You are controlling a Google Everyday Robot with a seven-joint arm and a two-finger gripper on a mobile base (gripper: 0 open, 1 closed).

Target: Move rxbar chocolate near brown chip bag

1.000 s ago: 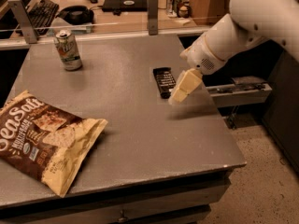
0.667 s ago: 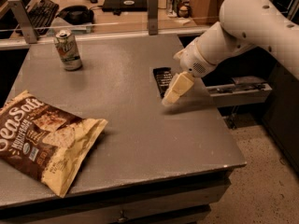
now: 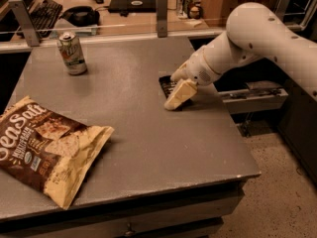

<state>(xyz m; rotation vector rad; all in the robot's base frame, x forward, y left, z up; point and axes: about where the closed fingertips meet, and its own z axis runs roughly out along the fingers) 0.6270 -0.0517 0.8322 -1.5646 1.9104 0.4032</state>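
Observation:
The rxbar chocolate [image 3: 166,85], a small flat black bar, lies on the grey table [image 3: 148,148] at its right side. My gripper [image 3: 177,96] reaches in from the right on the white arm [image 3: 247,38]. It is low over the bar's near end and hides most of it. The brown chip bag [image 3: 47,150], large, brown and tan with "Sea Salt" lettering, lies flat at the table's front left, well apart from the bar.
A green-silver soda can [image 3: 72,53] stands upright at the back left of the table. A rail with posts [image 3: 161,8] runs along the far edge. A metal bracket [image 3: 252,95] juts out beside the table's right edge.
The gripper has moved left and lower, onto the near end of the black bar. The bar has shifted slightly; the chip bag and can have not moved.

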